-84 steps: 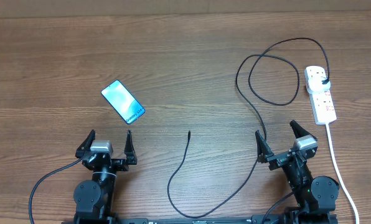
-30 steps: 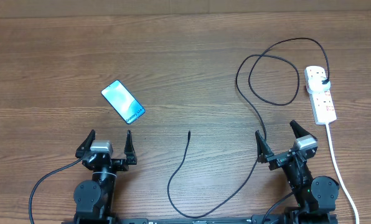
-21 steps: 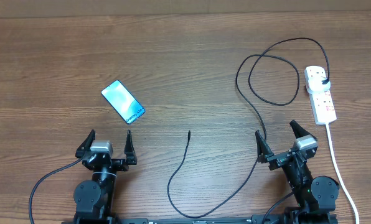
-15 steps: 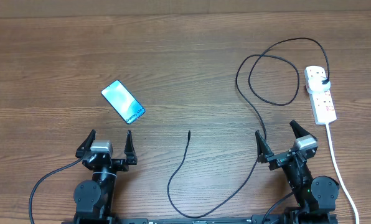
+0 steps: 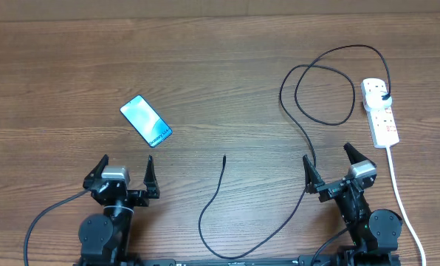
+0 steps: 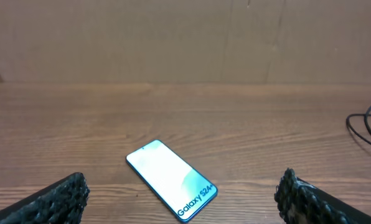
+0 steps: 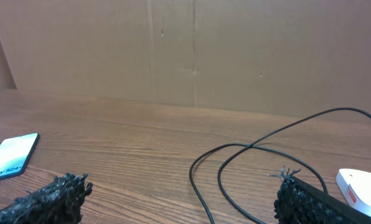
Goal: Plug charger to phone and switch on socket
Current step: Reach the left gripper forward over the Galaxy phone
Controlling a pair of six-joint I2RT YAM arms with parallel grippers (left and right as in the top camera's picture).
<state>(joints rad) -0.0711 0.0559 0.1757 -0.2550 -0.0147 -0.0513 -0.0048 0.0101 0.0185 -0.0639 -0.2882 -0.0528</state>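
The phone (image 5: 146, 121) lies flat on the wooden table at the left, cyan screen up; the left wrist view shows the phone (image 6: 171, 179) just ahead of the fingers. My left gripper (image 5: 126, 159) stands open a little nearer than it, holding nothing. The charger runs as a thin black cable (image 5: 212, 199) from a loose connector tip (image 5: 225, 157) at mid-table, looping up to a black plug (image 5: 383, 97) seated in the socket (image 5: 380, 112), a white power strip at the far right. My right gripper (image 5: 326, 154) is open and empty beside the cable (image 7: 192, 173).
The strip's white cord (image 5: 401, 199) trails down the right side past my right arm. A brown cardboard wall (image 7: 192, 50) closes off the table's far side. The cable's loops (image 5: 323, 89) lie on the right half of the table.
My left arm has shifted slightly to the left; its gripper stays open. The phone, the cable, the power strip and the right arm have not moved.
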